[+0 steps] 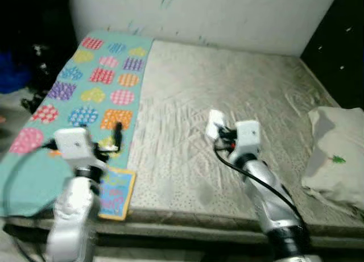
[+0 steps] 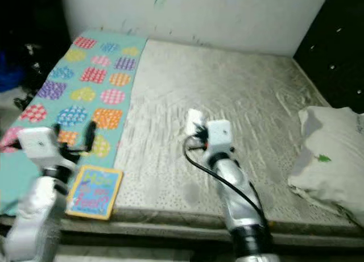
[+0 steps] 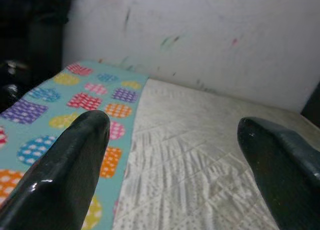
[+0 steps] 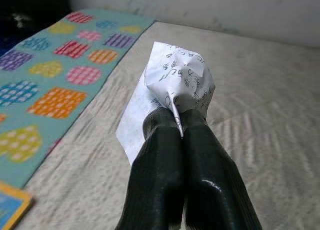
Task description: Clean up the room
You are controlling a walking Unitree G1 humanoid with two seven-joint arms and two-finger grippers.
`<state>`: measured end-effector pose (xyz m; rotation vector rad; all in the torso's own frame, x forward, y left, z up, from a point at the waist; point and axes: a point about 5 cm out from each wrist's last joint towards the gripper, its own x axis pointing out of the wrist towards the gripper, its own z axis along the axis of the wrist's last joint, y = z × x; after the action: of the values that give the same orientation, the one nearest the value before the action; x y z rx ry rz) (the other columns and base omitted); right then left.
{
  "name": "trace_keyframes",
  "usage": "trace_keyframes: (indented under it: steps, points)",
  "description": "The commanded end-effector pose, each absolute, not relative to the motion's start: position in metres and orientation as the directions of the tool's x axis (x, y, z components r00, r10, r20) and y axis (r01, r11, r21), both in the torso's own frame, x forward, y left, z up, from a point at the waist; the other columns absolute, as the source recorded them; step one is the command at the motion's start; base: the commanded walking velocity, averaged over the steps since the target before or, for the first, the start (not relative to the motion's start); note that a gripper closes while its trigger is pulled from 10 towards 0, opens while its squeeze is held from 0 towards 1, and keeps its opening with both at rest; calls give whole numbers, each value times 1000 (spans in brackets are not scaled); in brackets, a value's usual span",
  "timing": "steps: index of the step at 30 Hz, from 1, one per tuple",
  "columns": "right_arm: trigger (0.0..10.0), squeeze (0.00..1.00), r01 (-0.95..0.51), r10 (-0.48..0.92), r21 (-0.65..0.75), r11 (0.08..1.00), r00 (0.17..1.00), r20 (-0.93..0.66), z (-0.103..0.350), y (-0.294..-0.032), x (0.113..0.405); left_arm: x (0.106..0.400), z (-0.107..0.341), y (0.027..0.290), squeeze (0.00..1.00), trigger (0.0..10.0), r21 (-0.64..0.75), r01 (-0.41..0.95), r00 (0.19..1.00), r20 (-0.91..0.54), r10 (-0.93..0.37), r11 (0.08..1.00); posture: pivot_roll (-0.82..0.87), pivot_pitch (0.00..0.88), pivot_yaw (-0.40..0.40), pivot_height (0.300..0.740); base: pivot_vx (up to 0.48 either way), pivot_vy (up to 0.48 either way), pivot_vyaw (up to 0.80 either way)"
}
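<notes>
Your right gripper (image 4: 181,121) has its two glossy black fingers pressed together on a crumpled sheet of white paper (image 4: 172,85), which has small dark handwriting on its wrinkled upper part and a flatter smooth flap hanging under it. Seen from the head camera, this gripper is held over the middle of the bed, with the paper standing out at about 11 o'clock from the white wrist block. Your left gripper (image 3: 175,140) is spread wide, its rounded shiny fingers well apart and nothing between them; it is raised over the near left part of the bed, above the edge where the two fabrics meet. You can see the mattress (image 1: 239,97) has a pale beige cover with a fine quilted, dotted texture and many soft creases. At 9 to 10 o'clock lies a turquoise blanket (image 1: 57,159) printed with hearts and squarish patches in pink, orange, yellow, purple and blue, all with small dots or checks. A thin flat booklet (image 2: 94,192) with yellow border and blue cover rests at the near edge, at about 7 o'clock, partly on the blanket. At 3 o'clock a soft off-white pillow (image 1: 335,154) with a tiny green mark lies on the bed. Behind is a white wall (image 1: 227,17) with small coloured scribbles.
</notes>
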<state>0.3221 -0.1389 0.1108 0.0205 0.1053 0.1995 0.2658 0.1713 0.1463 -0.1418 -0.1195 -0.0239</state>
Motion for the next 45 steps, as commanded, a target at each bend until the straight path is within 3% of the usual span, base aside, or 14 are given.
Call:
trace_keyframes:
  steps: [1, 13, 19, 24, 45]
  points:
    - [10000, 0, -216, 219, 43, 975, 971, -93, 114, -130, 324, 266, 149, 178, 0, 10000, -125, 19, 992, 123, -4, 992, 30, 55, -105, 740, 281, 0, 0]
    - [10000, 0, -205, 209, 53, 977, 974, -88, 115, -133, 324, 266, 146, 177, 0, 10000, -140, -20, 995, 96, 33, 990, 31, 52, -104, 740, 68, 0, 0]
    - [10000, 0, -203, 208, 55, 978, 974, -94, 115, -134, 324, 266, 146, 180, 0, 10000, -141, -19, 995, 96, 33, 990, 30, 53, -104, 740, 0, 0, -800]
    - [10000, 0, -207, 211, 55, 977, 973, -93, 115, -134, 324, 267, 146, 179, 0, 10000, -143, -16, 995, 98, 30, 990, 27, 54, -106, 740, 0, 275, -611]
    - [10000, 0, -228, 231, 45, 973, 968, -101, 114, -131, 327, 269, 148, 175, 0, 10000, -146, -5, 994, 106, 20, 989, 33, 48, -108, 740, 0, 298, 0]
